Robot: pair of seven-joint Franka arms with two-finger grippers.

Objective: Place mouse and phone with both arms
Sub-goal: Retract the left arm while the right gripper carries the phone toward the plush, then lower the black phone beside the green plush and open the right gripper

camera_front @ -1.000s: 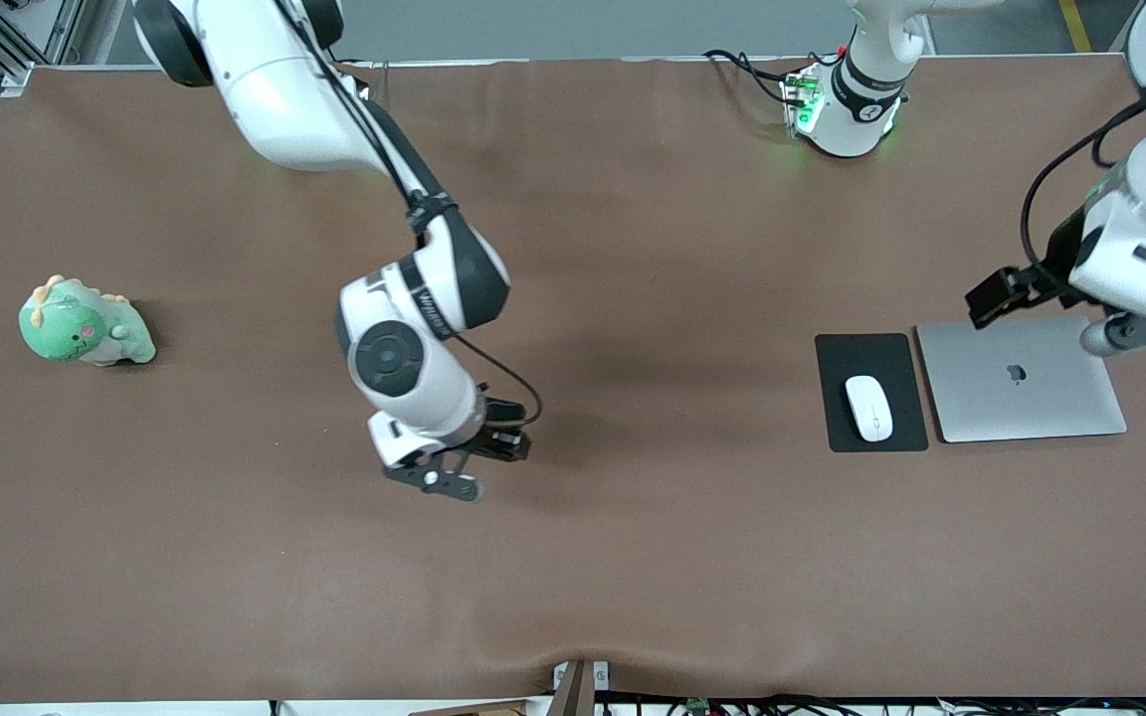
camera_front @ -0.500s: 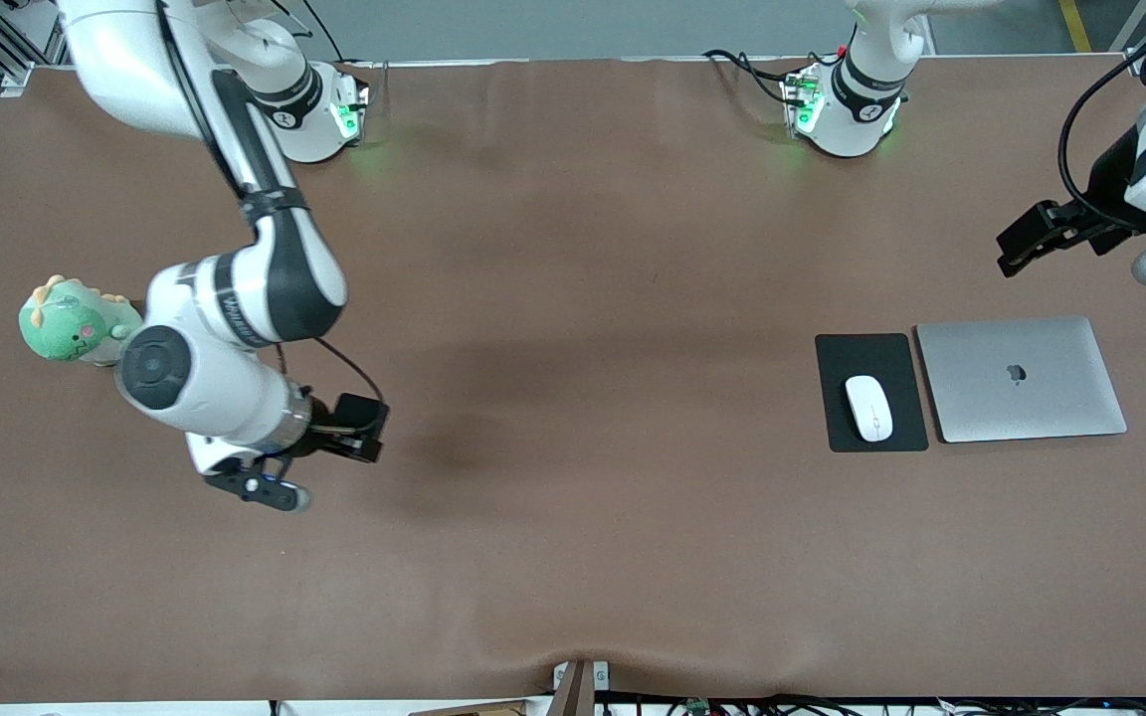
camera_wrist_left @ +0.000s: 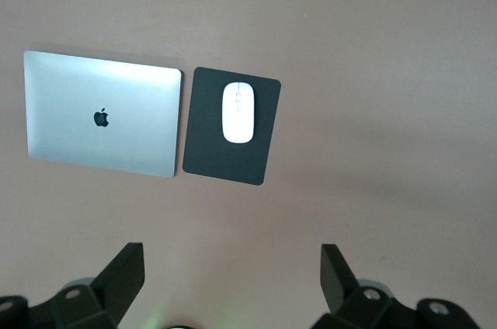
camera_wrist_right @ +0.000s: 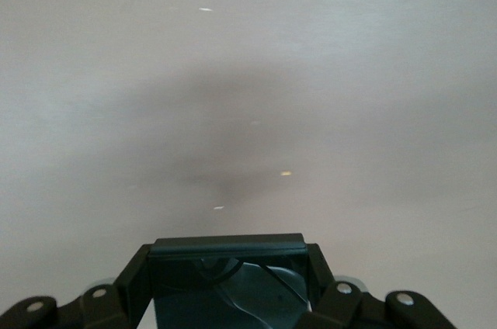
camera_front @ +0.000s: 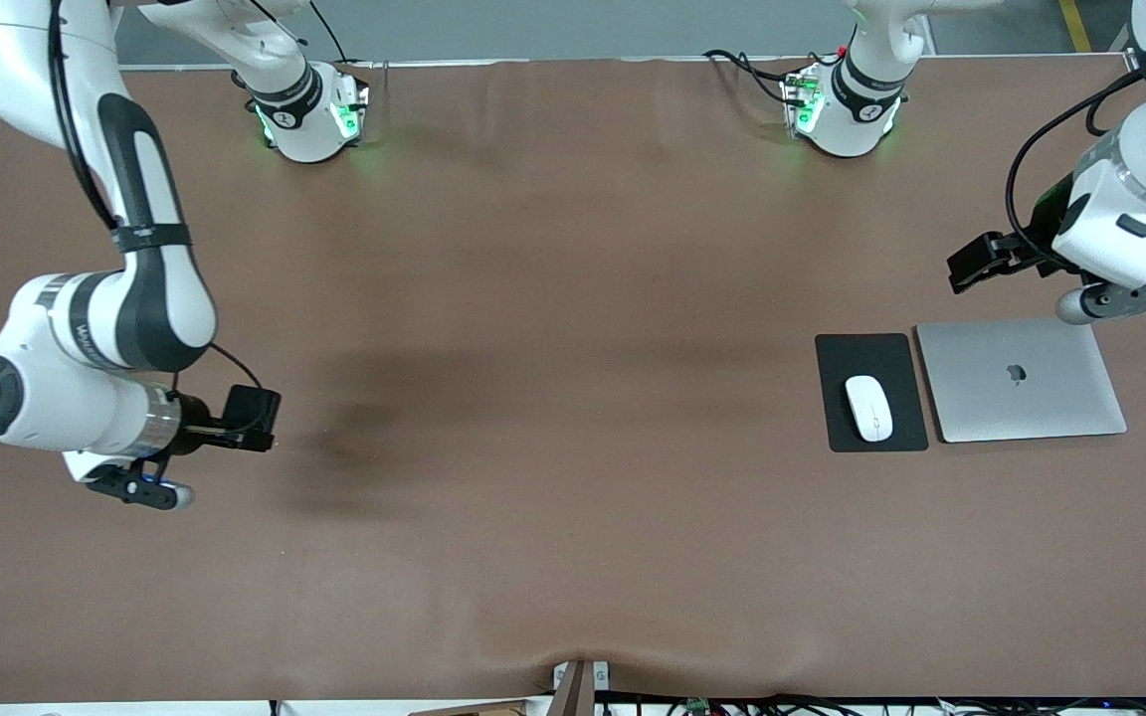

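The right gripper point(camera_wrist_right: 227, 278) holds the phone point(camera_wrist_right: 227, 267) between its fingers, high over the table point(camera_front: 573, 497) at the right arm's end. The left gripper point(camera_wrist_left: 233, 282) is wide open above the laptop point(camera_front: 1021, 380); the mouse point(camera_front: 868, 408) lies on the mouse pad point(camera_front: 871, 348) beside it.

**Even overhead light, soft shadows**

Bright, diffuse light falls from above. A soft, broad shadow point(camera_front: 374, 438) lies on the brown table point(camera_front: 573, 557) beside the right arm. The right wrist view is hazy, pale, with small glints; the laptop point(camera_wrist_left: 101, 116) shows mild sheen.
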